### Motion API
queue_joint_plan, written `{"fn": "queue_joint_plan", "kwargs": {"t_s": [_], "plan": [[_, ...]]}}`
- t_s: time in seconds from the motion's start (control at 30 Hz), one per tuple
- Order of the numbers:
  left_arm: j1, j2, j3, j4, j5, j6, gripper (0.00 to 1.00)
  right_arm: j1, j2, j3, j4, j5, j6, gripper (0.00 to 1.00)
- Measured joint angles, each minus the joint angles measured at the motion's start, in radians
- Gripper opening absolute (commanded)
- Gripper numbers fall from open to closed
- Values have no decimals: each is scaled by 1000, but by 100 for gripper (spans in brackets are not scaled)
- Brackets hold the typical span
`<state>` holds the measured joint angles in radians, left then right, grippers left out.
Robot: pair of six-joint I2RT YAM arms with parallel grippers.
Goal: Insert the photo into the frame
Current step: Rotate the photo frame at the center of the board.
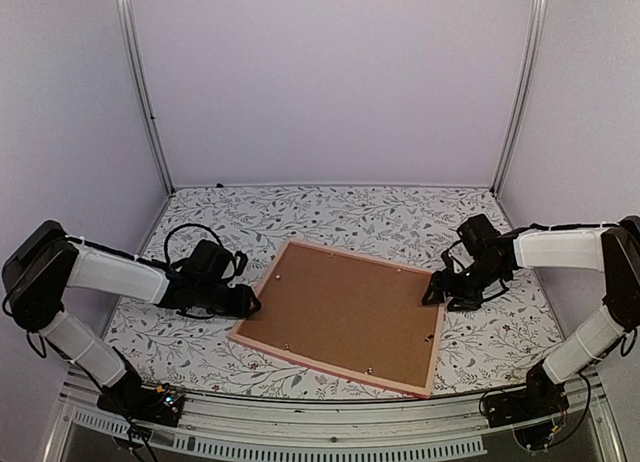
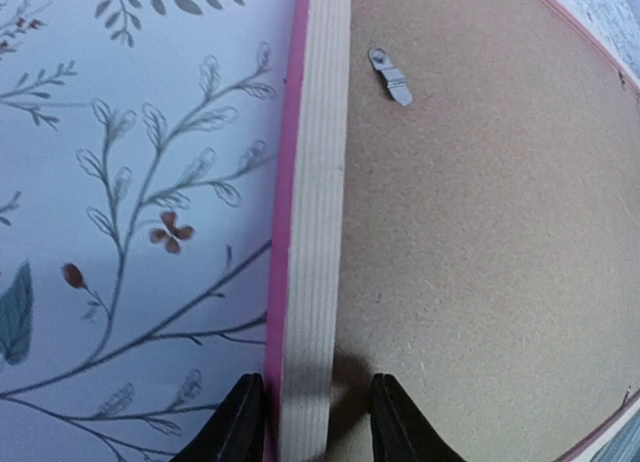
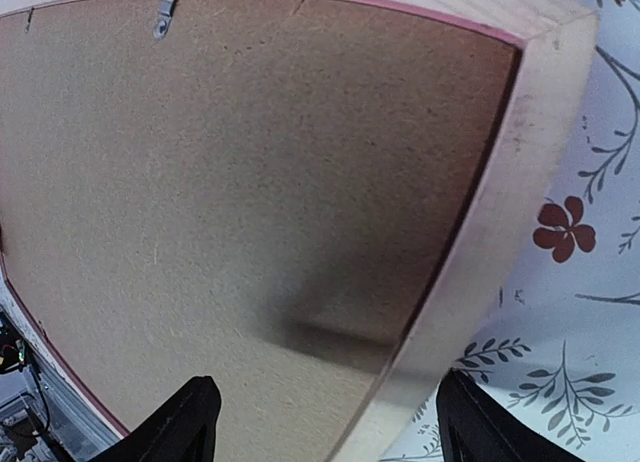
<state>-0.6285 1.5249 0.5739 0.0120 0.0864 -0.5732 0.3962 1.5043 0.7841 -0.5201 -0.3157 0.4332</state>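
I'm looking down on the frame (image 1: pixel 330 366) lying face down in the middle of the flowered table (image 1: pixel 350 217), a little toward 6 o'clock, turned slightly, so its sides face roughly 9, 12, 3 and 6. The brown backing (image 1: pixel 340 312) sits inside its pink rim.

The photo is nowhere in any view. I judge it is under the backing, but I cannot confirm that from here.

My left gripper (image 1: pixel 245 304) is at the frame's 9 o'clock side. Its wrist view shows the jaws parted narrowly and straddling the pale wooden rail. One finger (image 2: pixel 240 422) is outside against the pink edge, and the other is inside over the backing with a sliver of shadow between it and the wood. I read that as not pinching.

My right gripper (image 1: pixel 435 292) hangs over the 3 o'clock side, spread wide and holding nothing. One finger (image 3: pixel 195 422) is above the backing and the other above the table.

A metal clip (image 2: pixel 390 75) lies turned onto the backing, and another (image 3: pixel 165 12) shows at the far rail.

By my reckoning the loading is done. What's left is checking the remaining clips and turning the frame face up.
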Motion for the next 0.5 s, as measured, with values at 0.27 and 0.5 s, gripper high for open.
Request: {"fn": "queue_joint_plan", "kwargs": {"t_s": [0.27,0.5], "plan": [[-148,-83,-47,-48,-50,-100,51,-13,130,90,28,6,-24,72],[-222,-138,-56,-114,-82,-152,86,-15,298,281,34,37,-120,74]]}}
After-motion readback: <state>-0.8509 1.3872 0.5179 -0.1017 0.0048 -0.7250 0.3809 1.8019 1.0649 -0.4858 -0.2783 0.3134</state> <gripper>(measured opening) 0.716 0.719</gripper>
